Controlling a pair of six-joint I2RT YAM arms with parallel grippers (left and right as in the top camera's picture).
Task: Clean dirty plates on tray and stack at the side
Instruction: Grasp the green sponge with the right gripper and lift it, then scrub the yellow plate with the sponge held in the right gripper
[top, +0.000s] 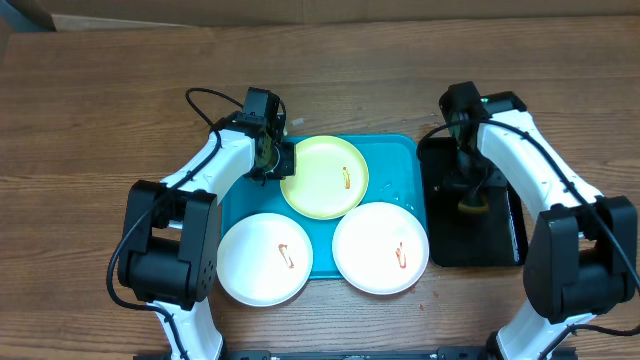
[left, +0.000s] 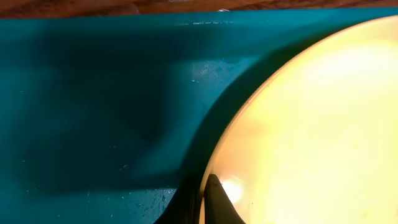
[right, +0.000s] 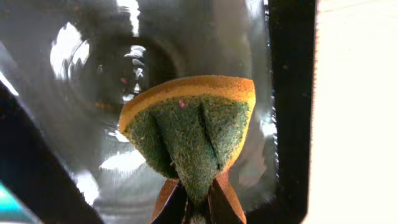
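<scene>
Three round plates (top: 265, 258) fill one turquoise plastic tray (top: 395, 160). My left gripper (top: 284, 160) pinches the yellow-green plate (top: 323, 177); my right gripper (right: 193, 205) clamps one orange-green sponge (right: 189, 130) over a black tray (top: 445, 245).

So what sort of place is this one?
Likely a lab bench staged for dishwashing: a wooden table, a blue tray of three smeared plates, and a sponge held over a black tray.
</scene>
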